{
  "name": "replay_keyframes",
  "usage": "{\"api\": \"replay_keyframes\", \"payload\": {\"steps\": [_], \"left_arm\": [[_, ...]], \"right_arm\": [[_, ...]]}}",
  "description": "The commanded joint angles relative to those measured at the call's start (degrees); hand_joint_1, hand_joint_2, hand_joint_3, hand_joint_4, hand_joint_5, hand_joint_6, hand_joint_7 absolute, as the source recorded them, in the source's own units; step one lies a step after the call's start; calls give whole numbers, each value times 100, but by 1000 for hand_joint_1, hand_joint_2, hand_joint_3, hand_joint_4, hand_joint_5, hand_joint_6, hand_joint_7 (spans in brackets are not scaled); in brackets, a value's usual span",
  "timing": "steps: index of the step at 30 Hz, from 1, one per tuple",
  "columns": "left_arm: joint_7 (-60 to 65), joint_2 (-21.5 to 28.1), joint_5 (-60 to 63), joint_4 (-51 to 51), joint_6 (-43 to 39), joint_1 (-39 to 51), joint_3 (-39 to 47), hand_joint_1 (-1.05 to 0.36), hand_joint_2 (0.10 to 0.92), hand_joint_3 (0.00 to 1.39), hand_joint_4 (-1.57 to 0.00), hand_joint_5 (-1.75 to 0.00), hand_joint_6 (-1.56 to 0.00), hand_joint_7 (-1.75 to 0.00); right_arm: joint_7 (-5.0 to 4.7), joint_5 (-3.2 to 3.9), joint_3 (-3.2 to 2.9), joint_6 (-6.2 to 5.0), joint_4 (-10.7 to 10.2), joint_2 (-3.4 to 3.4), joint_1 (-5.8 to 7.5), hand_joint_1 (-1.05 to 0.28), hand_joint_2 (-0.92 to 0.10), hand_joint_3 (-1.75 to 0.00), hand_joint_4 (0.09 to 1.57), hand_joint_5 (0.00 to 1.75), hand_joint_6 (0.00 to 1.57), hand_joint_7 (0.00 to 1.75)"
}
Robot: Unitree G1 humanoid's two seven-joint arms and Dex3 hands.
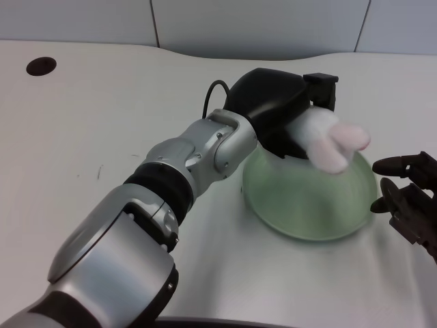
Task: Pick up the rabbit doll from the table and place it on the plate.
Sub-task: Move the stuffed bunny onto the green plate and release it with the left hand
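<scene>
A white table (102, 137) with a smooth matte top fills most of the head view, and behind its curved far edge runs a pale grey panelled wall (273, 24). Near the table's far left corner sits a small dark round hole (41, 65).

A shallow, round, translucent pale green plate (311, 198) rests on the table right of centre. The robot's silver left forearm (198, 154) reaches in from the lower left and slants up toward it, a thin black cable (212, 92) looping out beside the wrist.

The black left hand (280, 113) hangs over the far rim of the plate, fingers closed around a soft white plush rabbit doll (328, 137). Only part of the doll sticks out of the grip: a white fuzzy body and two pale pink, rounded ears or feet pointing to the right, out over the plate's far right part. The doll seems to be held above the plate, but whether its lowest part touches the green surface cannot be told from this angle.

At the right edge of the view the black right hand (410, 198) sits just beside the plate's rim, fingers loosely spread and holding nothing.
</scene>
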Motion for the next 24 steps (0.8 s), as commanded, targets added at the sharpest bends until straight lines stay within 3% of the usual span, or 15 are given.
{"api": "replay_keyframes", "payload": {"steps": [1,4,5,7,8,10,11,12,15,18,21,24], "left_arm": [[55,-34,109,33,13,24,-114,-57,413,896,-958,-1746,-720,-1746],[39,-49,150,57,38,51,-194,-64,424,896,-929,-1746,-705,-1746],[45,-54,153,64,47,67,-206,-67,469,792,-914,-1746,-672,-1746],[-255,-59,81,89,77,66,-161,-69,498,726,-907,-1746,-654,-1746],[-489,-58,23,102,94,53,-118,-136,567,584,-825,-1746,-590,-1746],[-921,-48,-109,114,70,51,-22,-172,612,493,-780,-1746,-555,-1746],[-1117,-40,-179,116,39,63,28,-263,665,371,-584,-1706,-443,-1678],[-1274,-33,-221,117,25,72,53,-350,753,201,-403,-1613,-350,-1511],[-1435,-27,-221,107,41,82,48,-428,843,34,-253,-1327,-335,-1055],[-1370,-16,-161,96,-31,101,2,-450,844,4,-357,-492,-473,-245],[-1233,2,-41,89,-90,89,-113,-496,828,0,-345,-154,-417,-28],[-1251,1,24,95,-94,58,-191,-575,824,0,-210,-41,-274,-3]], "right_arm": [[-12,1,14,46,-114,-40,94,-277,-921,-469,367,1577,346,1312],[-9,-69,40,-15,-132,-63,136,-275,-921,-471,366,1574,333,1311],[-6,-78,42,-23,-139,-64,148,-276,-921,-472,378,1586,337,1315],[6,-83,48,-59,-150,-61,170,-277,-921,-473,383,1595,340,1317],[13,-80,51,-80,-153,-58,177,-273,-921,-481,386,1623,344,1323],[25,-91,63,-144,-149,-60,198,-269,-921,-485,385,1641,346,1326],[29,-99,70,-187,-139,-60,209,-272,-921,-487,381,1644,339,1319],[34,-105,75,-231,-124,-62,215,-273,-921,-487,386,1654,333,1309],[26,-119,90,-231,-143,-74,231,-276,-921,-484,392,1665,334,1297],[40,-116,101,-257,-167,-92,255,-281,-921,-477,395,1680,346,1295],[66,-113,98,-336,-114,-116,258,-284,-921,-475,395,1684,350,1298],[35,-93,87,-227,-161,-106,261,-283,-921,-477,387,1668,352,1305]]}}
